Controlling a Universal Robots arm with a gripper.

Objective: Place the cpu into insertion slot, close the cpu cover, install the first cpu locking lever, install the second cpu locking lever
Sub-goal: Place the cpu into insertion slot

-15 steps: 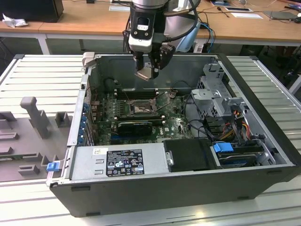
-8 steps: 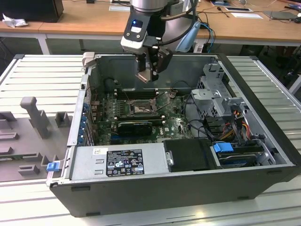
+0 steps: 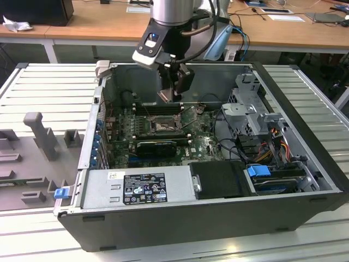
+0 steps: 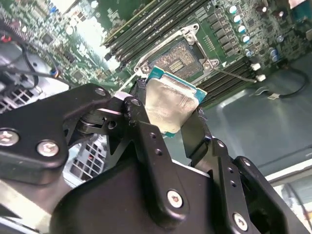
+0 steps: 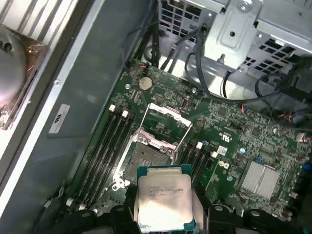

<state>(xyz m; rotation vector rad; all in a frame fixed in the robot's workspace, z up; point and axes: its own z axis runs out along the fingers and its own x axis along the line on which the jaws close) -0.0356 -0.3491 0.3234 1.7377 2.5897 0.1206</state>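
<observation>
Step in hand, by my reading: the first one, placing the cpu; nothing is seated yet.

Exterior view. The gripper [image 3: 173, 96] is hanging inside the open computer case [image 3: 294, 109], above the motherboard [image 3: 202, 143]. It is carrying a small plate, the cpu [image 3: 165, 96], at its tips. The insertion slot [image 3: 162, 126] is lying below and apart from it, with clear air between.

Second wrist view. The gripper [image 4: 168, 117] is clamping the cpu [image 4: 173, 100] by two opposite edges, one black finger on each side, pale face towards the camera. The insertion slot [image 4: 180, 56] is showing beyond the chip's far edge, contacts bare, beside the long memory slots [image 4: 146, 24]. The chip is not touching the socket.

First wrist view. The cpu [image 5: 165, 195] is sitting between the fingers of the gripper [image 5: 165, 222]. The insertion slot [image 5: 146, 156] is lying just past its leading edge, empty. The cpu cover [image 5: 170, 114] is standing hinged open on the socket's far side, so the way in is looking free. I cannot make out how the two levers are sitting.

Judgement: seating is calling for the chip to be brought directly over the socket, its edges square to the metal rim, then let down level. A tilted or offset entry is the risk here, since the contacts look fine and easy to bend.
</observation>
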